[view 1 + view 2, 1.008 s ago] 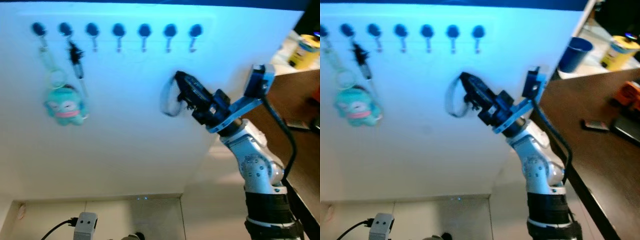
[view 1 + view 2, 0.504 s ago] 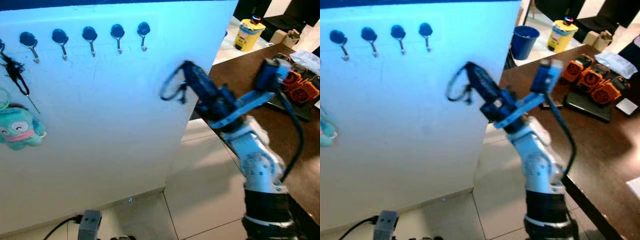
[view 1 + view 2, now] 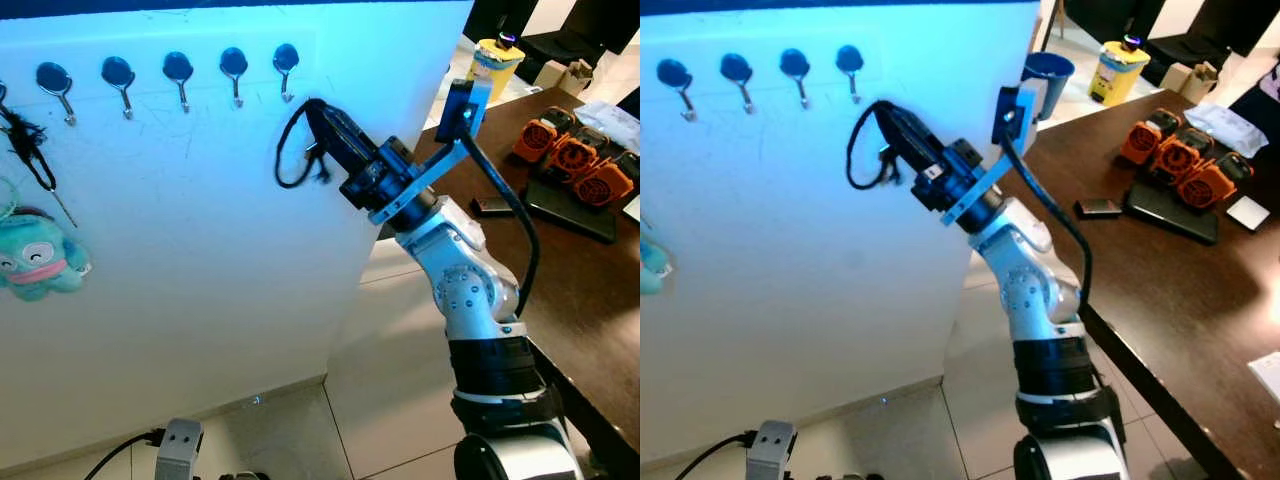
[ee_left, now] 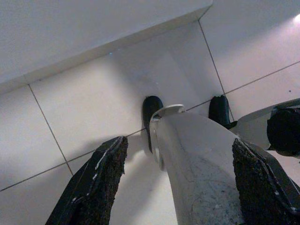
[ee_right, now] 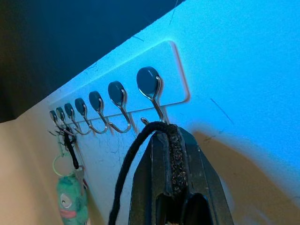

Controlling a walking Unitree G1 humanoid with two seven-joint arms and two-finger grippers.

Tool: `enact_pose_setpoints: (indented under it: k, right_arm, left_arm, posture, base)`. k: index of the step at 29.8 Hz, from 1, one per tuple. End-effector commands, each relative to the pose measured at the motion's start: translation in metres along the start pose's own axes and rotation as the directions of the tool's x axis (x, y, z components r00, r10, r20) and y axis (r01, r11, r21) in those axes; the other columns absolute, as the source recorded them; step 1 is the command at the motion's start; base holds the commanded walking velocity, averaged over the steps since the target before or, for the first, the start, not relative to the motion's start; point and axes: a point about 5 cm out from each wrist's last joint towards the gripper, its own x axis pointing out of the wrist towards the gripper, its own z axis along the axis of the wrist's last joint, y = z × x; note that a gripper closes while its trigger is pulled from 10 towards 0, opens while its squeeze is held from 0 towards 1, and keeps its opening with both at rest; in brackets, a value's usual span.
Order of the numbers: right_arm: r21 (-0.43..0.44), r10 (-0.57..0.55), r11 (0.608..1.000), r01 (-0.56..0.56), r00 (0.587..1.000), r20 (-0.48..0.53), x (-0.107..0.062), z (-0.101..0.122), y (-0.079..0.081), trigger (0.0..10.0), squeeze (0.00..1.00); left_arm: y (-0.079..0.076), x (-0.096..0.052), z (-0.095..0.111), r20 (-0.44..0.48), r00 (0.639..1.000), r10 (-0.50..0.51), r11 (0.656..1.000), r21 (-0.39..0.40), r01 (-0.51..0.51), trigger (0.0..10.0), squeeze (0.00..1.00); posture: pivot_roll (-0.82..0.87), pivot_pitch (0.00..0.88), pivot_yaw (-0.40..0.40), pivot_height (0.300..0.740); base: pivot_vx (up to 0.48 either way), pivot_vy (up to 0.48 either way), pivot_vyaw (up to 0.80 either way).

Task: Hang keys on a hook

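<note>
Matt cord, shiny hooks, glossy board

The right gripper [image 5: 171, 154] has rough, gritty black pads clamped on a matt black cord loop [image 3: 292, 150]; above it, polished metal hooks [image 5: 152, 91] sit on a smooth white board [image 3: 220, 280], with a soft plush keychain [image 3: 35, 262] beside it and a dark wooden table [image 3: 1160, 290].

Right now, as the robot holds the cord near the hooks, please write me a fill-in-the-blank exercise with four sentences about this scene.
1. The right tool is shut on a black ____ loop.
2. The tool is raised toward the row of hooks on the ____ board.
3. A teal plush ____ hangs at the robot's left end of the row.
4. The orange items lie on the dark ____ at the robot's right.

Missing words: cord; white; keychain; table
</note>
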Motion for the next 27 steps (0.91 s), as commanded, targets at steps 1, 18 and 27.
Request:
enact_pose_setpoints:
  k: [1, 18, 27]
  right_arm:
    - [0.001, 0.011, 1.000, -0.011, 1.000, 0.001, 0.003, -0.001, 0.002, 10.0, 0.00]
    - [0.004, 0.093, 0.996, -0.094, 0.995, 0.032, 0.017, -0.001, 0.016, 10.0, 0.00]
    - [-0.010, 0.097, 0.995, -0.097, 0.993, 0.073, 0.016, 0.011, 0.018, 10.0, 0.00]
  left_arm:
    - [-0.007, -0.006, -0.028, -0.100, 0.995, -0.013, 1.000, -0.018, 0.011, 10.0, 0.00]
    - [-0.011, -0.005, -0.031, -0.106, 0.994, -0.018, 1.000, -0.018, 0.016, 10.0, 0.00]
    - [-0.013, -0.005, -0.031, -0.108, 0.994, -0.020, 1.000, -0.023, 0.018, 10.0, 0.00]
  posture:
    - [0.07, 0.061, -0.014, 0.740]
    - [0.07, 0.073, -0.015, 0.740]
    - [0.06, 0.079, -0.017, 0.740]
  base:
    - [0.000, 0.000, 0.00]
    - [0.000, 0.000, 0.00]
    - [0.000, 0.000, 0.00]
